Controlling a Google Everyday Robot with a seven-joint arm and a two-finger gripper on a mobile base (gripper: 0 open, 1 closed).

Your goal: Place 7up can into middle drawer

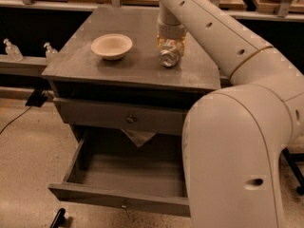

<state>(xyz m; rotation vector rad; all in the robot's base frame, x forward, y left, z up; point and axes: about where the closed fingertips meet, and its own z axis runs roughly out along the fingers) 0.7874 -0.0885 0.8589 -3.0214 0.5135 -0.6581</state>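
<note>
Legible text, brands, numbers, signs: none. Checked surface by surface.

- 7up can, right of centre on the cabinet top, shiny end facing near: the print on its side does not resolve into letters or a logo (brand not readable here).
- Gripper, directly over the can, on its far side: pale casing, no marking legible.
- Robot arm: dark round holes and a thin gold band only, no lettering.
- Pump bottles, far left: label content cannot be told.
- Middle drawer, open at near: plain grey front panel, no tag or number.
</note>
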